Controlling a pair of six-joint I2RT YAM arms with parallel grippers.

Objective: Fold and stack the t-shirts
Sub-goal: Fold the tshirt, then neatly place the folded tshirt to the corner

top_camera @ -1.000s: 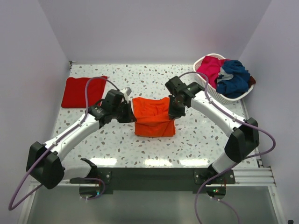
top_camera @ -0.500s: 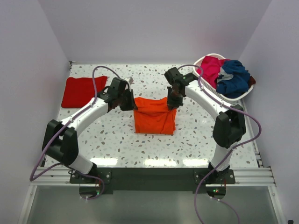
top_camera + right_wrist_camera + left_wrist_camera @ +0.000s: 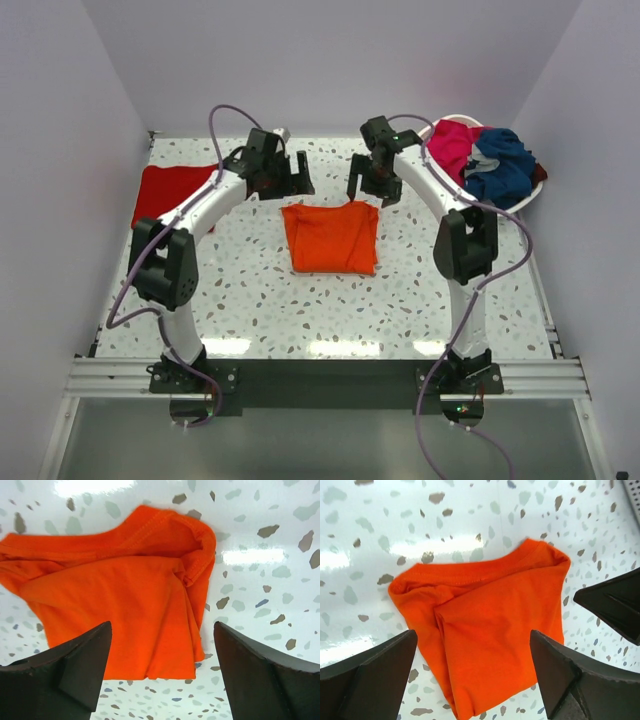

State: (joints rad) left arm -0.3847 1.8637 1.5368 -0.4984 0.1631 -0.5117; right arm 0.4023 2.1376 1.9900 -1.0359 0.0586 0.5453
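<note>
A bright orange t-shirt (image 3: 330, 237) lies folded into a rectangle at the middle of the table, its collar edge toward the back. Just behind its back left corner hovers my left gripper (image 3: 297, 186), open and holding nothing. My right gripper (image 3: 367, 194) is open behind the back right corner, also with nothing in it. The left wrist view shows the orange t-shirt (image 3: 485, 630) flat below my left gripper (image 3: 474, 635). In the right wrist view, the orange t-shirt (image 3: 125, 600) lies under my right gripper (image 3: 162, 626). A folded red t-shirt (image 3: 165, 192) lies at the back left, partly behind the left arm.
A white basket (image 3: 452, 118) at the back right holds a magenta t-shirt (image 3: 455, 140) and a navy t-shirt (image 3: 500, 165). Both arms arch over the table's sides toward the back. Walls close in the left, back and right.
Both grippers have let go of the orange t-shirt's back edge, opened, and drawn back toward the rear. The shirt now lies flat and folded.
</note>
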